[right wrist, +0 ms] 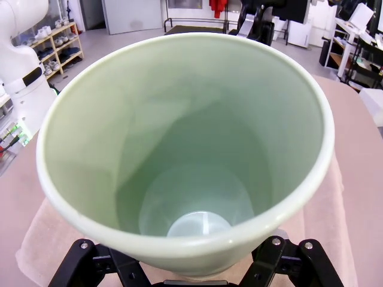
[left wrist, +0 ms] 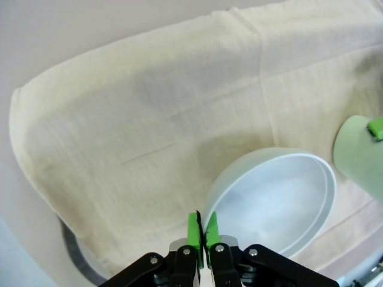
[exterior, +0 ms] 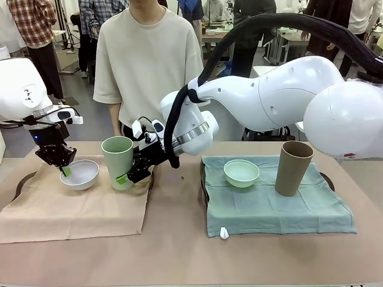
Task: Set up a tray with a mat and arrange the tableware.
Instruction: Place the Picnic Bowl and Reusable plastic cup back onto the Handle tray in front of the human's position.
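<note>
Left gripper (exterior: 64,170): its green-padded fingers (left wrist: 193,230) stand nearly together, pinching the near rim of the small white bowl (exterior: 79,174), which sits on the beige mat (exterior: 72,206) at the left of the table (exterior: 179,251). Right gripper (exterior: 127,177): reaching across the middle, its fingers are spread wide around the lower wall of the tall pale-green tumbler (exterior: 118,161), which stands upright on the beige mat just beside the white bowl; the right wrist view looks straight down into its empty interior. The small mint-green bowl (exterior: 241,173) and the tall tan-brown tumbler (exterior: 293,168) stand apart on the green mat (exterior: 275,206) at right. A person (exterior: 148,60) stands at the far side.
</note>
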Controlling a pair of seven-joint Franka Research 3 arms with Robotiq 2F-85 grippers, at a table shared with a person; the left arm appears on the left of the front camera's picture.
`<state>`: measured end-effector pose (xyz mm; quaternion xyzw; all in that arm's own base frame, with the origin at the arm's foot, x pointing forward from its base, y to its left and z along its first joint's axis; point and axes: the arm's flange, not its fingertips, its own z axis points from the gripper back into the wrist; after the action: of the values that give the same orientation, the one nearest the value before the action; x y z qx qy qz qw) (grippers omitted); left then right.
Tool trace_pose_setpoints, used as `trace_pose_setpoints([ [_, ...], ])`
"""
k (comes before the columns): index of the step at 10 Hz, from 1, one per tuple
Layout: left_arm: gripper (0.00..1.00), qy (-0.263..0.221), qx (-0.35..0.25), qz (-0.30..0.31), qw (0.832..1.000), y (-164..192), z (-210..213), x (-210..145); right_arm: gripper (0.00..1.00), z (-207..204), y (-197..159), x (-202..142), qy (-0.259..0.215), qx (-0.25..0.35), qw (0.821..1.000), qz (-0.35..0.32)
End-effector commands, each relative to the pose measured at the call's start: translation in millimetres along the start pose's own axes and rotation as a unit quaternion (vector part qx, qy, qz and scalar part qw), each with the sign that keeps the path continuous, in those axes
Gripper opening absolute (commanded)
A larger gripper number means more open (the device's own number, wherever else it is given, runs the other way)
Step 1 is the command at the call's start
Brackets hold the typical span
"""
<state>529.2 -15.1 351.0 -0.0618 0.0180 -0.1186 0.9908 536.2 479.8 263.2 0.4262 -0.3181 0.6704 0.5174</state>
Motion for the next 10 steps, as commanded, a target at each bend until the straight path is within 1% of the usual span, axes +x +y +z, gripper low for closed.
trace_pose_setpoints([
  [1, 0.15, 0.012, -0.016, -0.009, 1.0, 2, 1, 6, 0.81, 0, -2, -1, -0.008, 0.0, 1.0, -0.005],
  [2, 0.63, 0.016, -0.02, -0.01, 1.0, 2, 3, 7, 1.0, 0, -3, 0, -0.008, 0.001, 1.0, -0.008],
  [3, 0.74, 0.016, -0.02, -0.009, 1.0, 2, 3, 5, 1.0, 3, 0, 2, 0.013, 0.0, 1.0, -0.014],
  [4, 1.0, 0.014, -0.02, -0.011, 1.0, 3, 8, 4, 1.0, 8, 1, 7, 0.028, -0.011, 0.999, -0.021],
  [5, 0.94, 0.012, -0.023, -0.009, 1.0, 4, 11, 1, 1.0, 16, 5, 13, 0.046, -0.014, 0.998, -0.039],
  [6, 1.0, 0.014, -0.022, -0.009, 1.0, 6, 15, 0, 1.0, 25, 7, 19, 0.058, -0.022, 0.996, -0.057],
  [8, 1.0, 0.007, -0.023, -0.015, 1.0, 9, 24, -6, 1.0, 49, 17, 32, 0.065, -0.047, 0.994, -0.077],
  [9, 0.74, 0.005, -0.025, -0.017, 1.0, 10, 29, -11, 1.0, 61, 24, 37, 0.09, -0.057, 0.99, -0.094],
  [10, 0.75, -0.001, -0.028, -0.026, 0.999, 9, 39, -16, 1.0, 73, 29, 43, 0.118, -0.062, 0.983, -0.125],
])
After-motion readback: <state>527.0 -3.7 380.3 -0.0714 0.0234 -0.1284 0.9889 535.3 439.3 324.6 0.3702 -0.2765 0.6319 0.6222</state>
